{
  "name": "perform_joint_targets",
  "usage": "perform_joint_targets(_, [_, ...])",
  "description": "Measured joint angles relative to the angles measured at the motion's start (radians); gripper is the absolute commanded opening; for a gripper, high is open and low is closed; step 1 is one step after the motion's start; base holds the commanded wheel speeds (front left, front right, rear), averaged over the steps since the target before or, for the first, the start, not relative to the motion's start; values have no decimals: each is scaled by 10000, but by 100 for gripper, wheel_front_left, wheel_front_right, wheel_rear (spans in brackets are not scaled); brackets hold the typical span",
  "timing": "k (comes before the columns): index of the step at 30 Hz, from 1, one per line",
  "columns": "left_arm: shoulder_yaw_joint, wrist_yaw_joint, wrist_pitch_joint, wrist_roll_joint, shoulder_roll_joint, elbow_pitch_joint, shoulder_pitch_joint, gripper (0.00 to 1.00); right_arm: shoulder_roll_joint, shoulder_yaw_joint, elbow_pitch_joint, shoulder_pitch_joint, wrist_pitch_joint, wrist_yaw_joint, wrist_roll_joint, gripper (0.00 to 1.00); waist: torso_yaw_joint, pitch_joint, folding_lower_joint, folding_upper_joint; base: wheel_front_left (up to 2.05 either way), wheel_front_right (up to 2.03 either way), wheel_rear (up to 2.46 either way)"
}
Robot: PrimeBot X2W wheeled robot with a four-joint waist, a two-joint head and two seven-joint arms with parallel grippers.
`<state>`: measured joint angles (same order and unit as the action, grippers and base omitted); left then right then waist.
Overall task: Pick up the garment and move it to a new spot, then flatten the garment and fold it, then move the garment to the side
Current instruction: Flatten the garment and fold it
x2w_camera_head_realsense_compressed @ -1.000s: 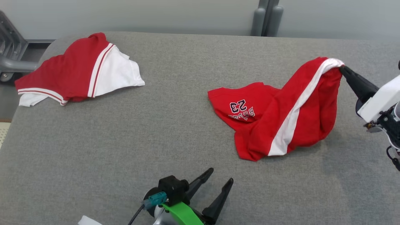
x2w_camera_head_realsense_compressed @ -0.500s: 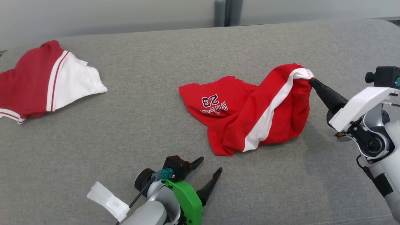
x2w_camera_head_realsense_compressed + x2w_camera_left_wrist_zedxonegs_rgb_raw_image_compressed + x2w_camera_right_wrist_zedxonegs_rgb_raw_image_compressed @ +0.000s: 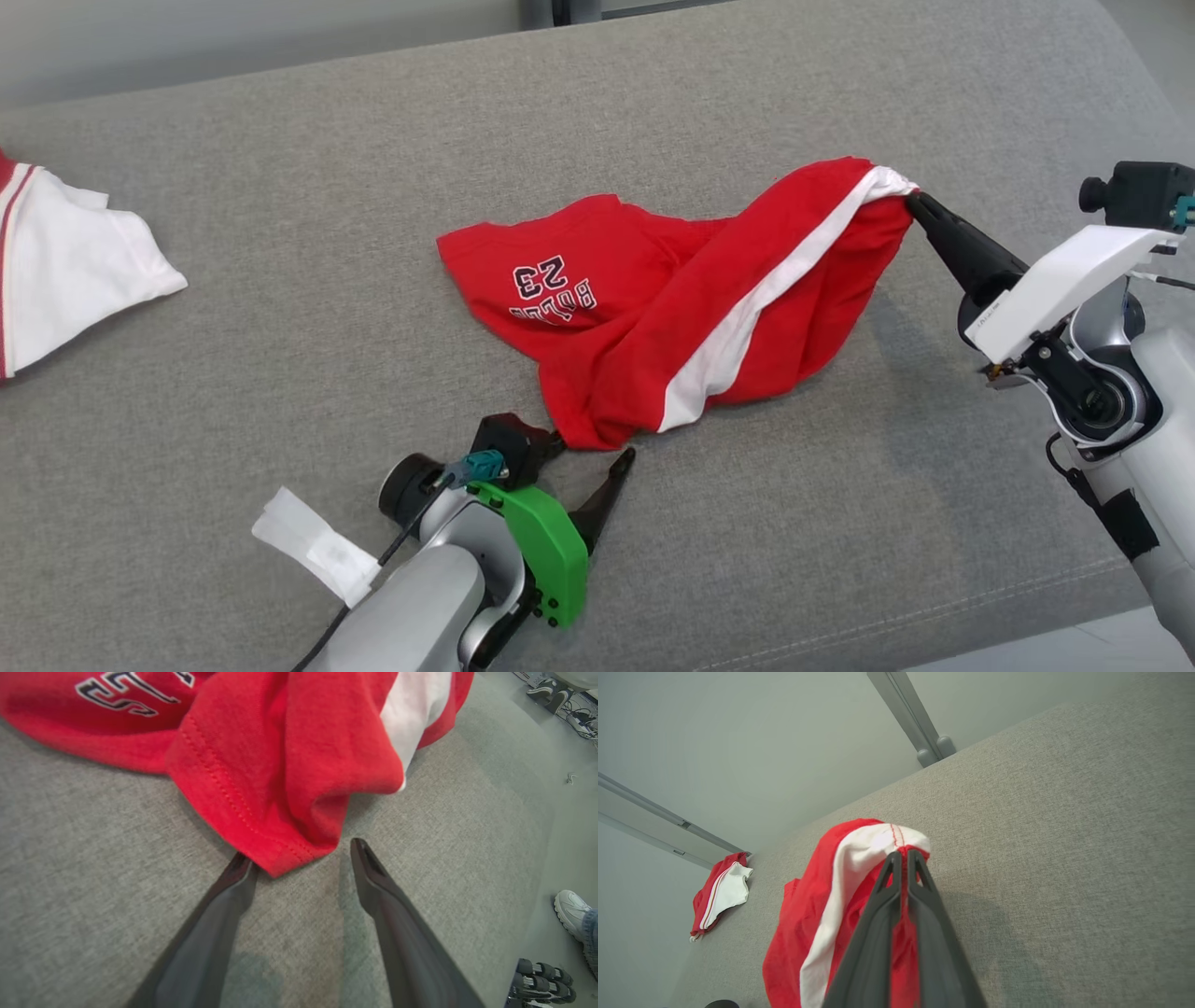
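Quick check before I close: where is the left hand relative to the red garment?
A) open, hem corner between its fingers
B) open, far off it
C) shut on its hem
A: the left hand stands open with the lower hem corner of the red garment lying between its two fingertips.

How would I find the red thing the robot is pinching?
On the grey cushioned surface, look near the middle. The red garment lies crumpled there, its raised end pinched by the right pincer. Unlike the red-and-white garment at the far left, it has a printed 23.
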<state>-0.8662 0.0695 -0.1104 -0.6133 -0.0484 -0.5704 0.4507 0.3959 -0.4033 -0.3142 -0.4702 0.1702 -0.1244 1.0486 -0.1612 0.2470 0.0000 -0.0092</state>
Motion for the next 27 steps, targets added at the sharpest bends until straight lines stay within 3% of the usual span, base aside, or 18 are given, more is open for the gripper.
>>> perform_joint_targets(2, [-196,23,-157,0,6,31,137,0,-15,-4,-54,-29,-58,0,4,0,-135,127,0,0,0,0,0])
perform_joint_targets(12, [-282,276,-1294,-617,13,717,622,0,180,330,-499,91,-897,0,370,0,-74,254,0,0,0,0,0])
perform_joint_targets(20, [895,288,-1388,-1204,17,1074,768,0,525,399,-267,433,-1764,0,433,0,521,-143,0,0,0,0,0])
perform_joint_targets(27, [2309,286,-1413,-1465,44,1609,1453,0,681,-460,196,239,-2242,0,-556,0,928,-747,0,0,0,0,0])
